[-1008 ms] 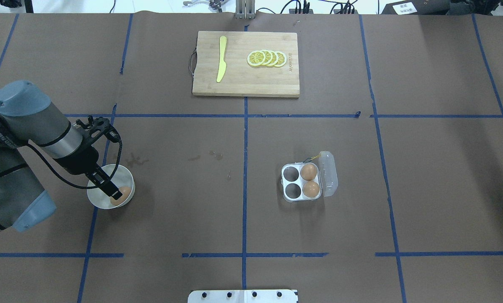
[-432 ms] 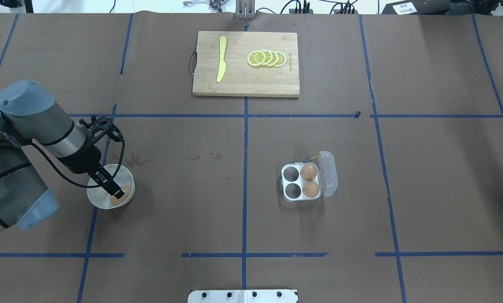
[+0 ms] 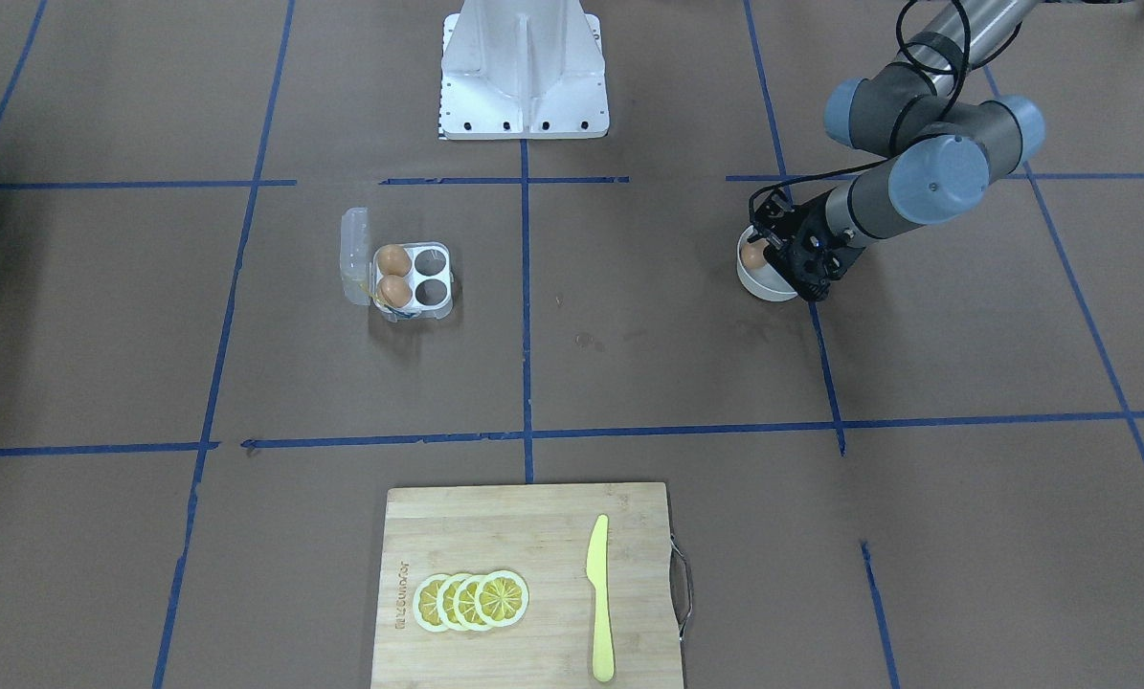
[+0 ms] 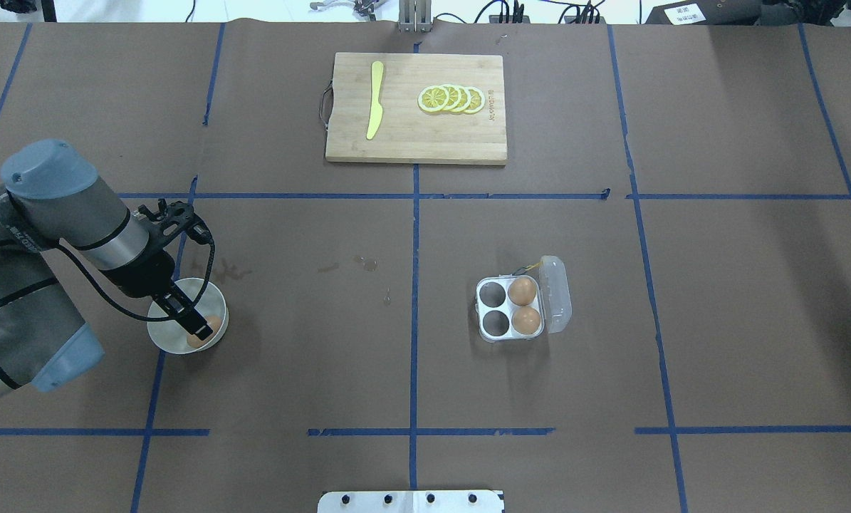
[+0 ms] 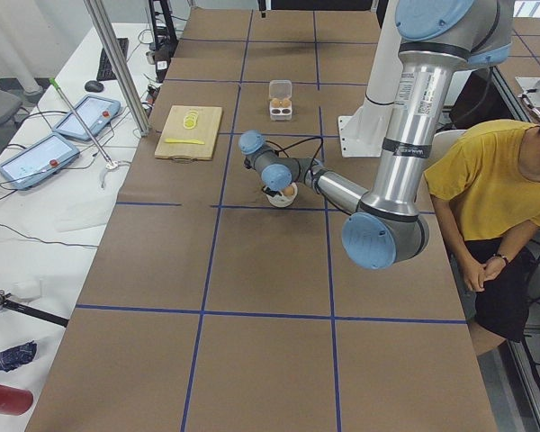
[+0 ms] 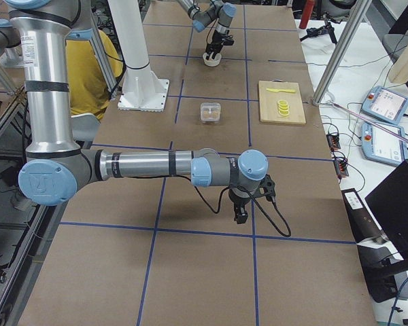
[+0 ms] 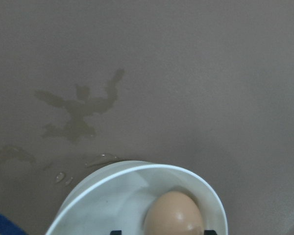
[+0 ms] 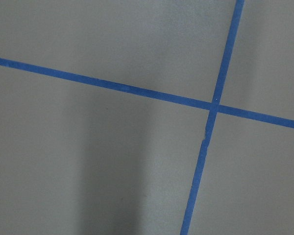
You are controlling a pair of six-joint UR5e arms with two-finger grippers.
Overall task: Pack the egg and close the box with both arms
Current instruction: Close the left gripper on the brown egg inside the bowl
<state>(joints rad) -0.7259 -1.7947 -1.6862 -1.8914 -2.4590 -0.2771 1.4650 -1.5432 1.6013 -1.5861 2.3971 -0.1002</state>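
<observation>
Left gripper (image 4: pixel 199 329) straddles the egg (image 7: pixel 174 215) in the bowl (image 7: pixel 112 169), jaws apart, unevenly spaced; closing off-centre could squirt the smooth, light-brown oval out or crack it. Box (image 4: pixel 508 307) sits well apart, lid back, two cells free. The right gripper (image 6: pixel 240 217) is open

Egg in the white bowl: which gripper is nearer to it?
Left. The left gripper is down in the bowl, straddling the egg; the right gripper hangs over the table far away, beyond the box.
</observation>
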